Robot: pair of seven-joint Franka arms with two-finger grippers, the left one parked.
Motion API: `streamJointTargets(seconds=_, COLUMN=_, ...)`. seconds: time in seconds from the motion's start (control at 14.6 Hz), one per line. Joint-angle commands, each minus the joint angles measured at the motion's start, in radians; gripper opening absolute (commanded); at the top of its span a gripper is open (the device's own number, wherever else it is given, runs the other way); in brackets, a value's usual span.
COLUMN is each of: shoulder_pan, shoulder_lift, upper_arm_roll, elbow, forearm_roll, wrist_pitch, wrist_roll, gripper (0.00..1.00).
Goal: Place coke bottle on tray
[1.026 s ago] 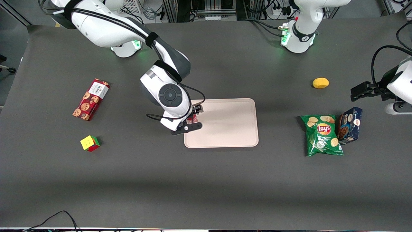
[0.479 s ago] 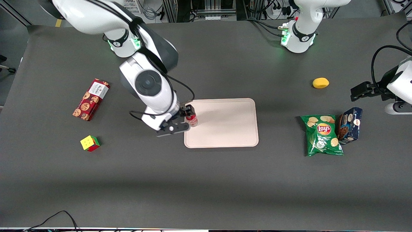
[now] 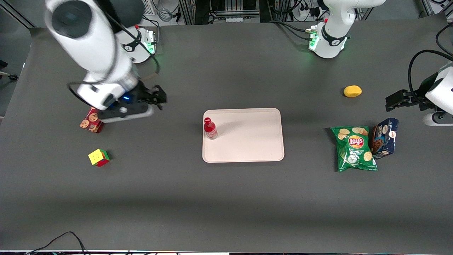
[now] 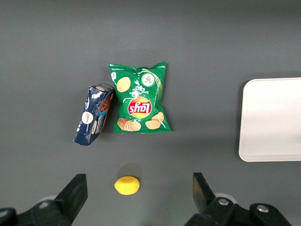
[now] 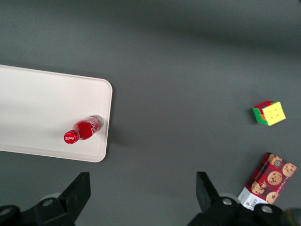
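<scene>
While upright, cap up, coke bottle (image 3: 210,128) stands on tray (image 3: 254,141) | pincer (image 3: 155,97) released, above table, well apart.

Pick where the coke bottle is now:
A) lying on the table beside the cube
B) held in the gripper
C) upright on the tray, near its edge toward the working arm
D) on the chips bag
C: the bottle stands free on the tray, while the open gripper hangs above the table, empty.
</scene>
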State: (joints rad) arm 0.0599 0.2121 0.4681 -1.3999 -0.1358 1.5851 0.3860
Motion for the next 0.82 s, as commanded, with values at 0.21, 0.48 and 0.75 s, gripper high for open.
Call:
streamJointTargets(seconds=0.21, shoulder_pan=0.052, shoulder_lift=-0.241, upper_arm_roll=-0.250, elbow=-0.218, forearm_roll=0.148, wrist_pitch=0.065, wrist_roll=-0.039, gripper=1.00)
streamJointTargets(seconds=0.48, shoulder_pan=0.094, shoulder_lift=-0.347, upper_arm_roll=-0.370, elbow=-0.398, forearm_roll=0.199, wrist_pitch=0.196, wrist_roll=-0.082, gripper=1.00)
streamJointTargets(seconds=0.75, shoulder_pan=0.071, shoulder_lift=-0.347, upper_arm_roll=-0.462, elbow=-0.435, forearm_roll=0.183, wrist_pitch=0.181, wrist_roll=-0.119, gripper=1.00)
